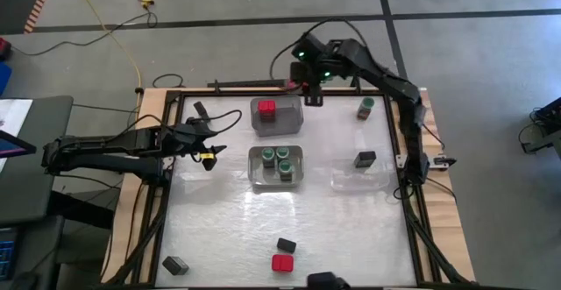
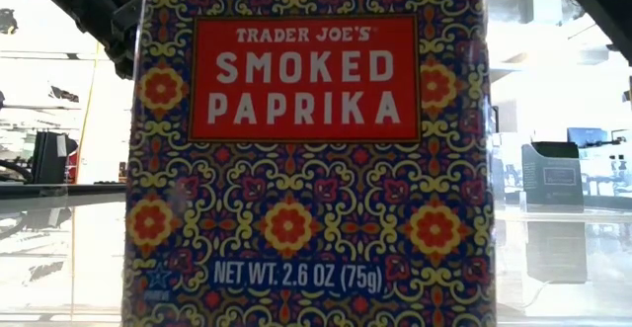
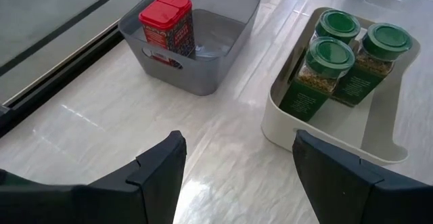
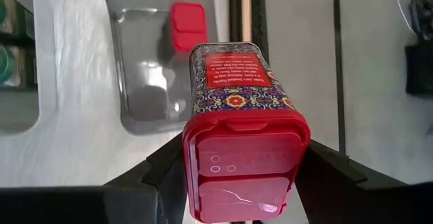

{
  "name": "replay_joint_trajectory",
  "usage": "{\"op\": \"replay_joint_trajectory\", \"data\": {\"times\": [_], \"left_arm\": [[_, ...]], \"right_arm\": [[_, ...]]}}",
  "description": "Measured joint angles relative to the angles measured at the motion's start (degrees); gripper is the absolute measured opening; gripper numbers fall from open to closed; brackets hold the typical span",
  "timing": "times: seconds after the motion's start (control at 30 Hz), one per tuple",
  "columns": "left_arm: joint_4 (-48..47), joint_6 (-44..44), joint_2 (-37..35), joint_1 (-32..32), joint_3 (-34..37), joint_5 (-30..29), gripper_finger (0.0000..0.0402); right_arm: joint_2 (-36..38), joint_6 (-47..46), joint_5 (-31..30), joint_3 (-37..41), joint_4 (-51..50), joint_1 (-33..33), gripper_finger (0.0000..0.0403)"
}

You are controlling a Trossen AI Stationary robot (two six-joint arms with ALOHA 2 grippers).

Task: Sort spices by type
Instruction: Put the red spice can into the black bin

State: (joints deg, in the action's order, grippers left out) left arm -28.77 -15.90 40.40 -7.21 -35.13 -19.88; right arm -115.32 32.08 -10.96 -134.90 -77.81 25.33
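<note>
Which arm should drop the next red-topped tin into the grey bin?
The right. Its hand is shut on a red-topped paprika tin beside the grey bin, which holds one red-topped tin. The left hand is open and empty, near the white tray of green-lidded jars.

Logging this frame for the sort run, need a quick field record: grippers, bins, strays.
right gripper: shut on a red-topped paprika tin, beside the grey bin
left gripper: open, empty, at the table's left side
grey bin contents: one red-topped tin
white bin: three green-lidded jars
unsorted: green-lidded jar, dark tin, dark tin, red-topped tin, dark tin
</note>
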Motion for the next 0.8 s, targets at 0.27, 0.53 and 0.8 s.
{"op": "replay_joint_trajectory", "data": {"times": [0.27,0.53,0.8], "left_arm": [[-0.02,-2.52,0.00,0.00,0.00,0.00,0.0261],[-0.02,-2.58,0.00,-0.02,0.00,0.00,0.0261],[-0.02,-2.88,0.00,0.00,0.00,0.02,0.0261]], "right_arm": [[-5.73,-0.76,-0.16,0.35,-2.95,-0.81,0.0241],[-11.18,-0.55,0.00,0.30,-2.79,-1.86,0.0243],[-16.71,-0.57,0.07,0.29,-2.17,-1.83,0.0244]]}}
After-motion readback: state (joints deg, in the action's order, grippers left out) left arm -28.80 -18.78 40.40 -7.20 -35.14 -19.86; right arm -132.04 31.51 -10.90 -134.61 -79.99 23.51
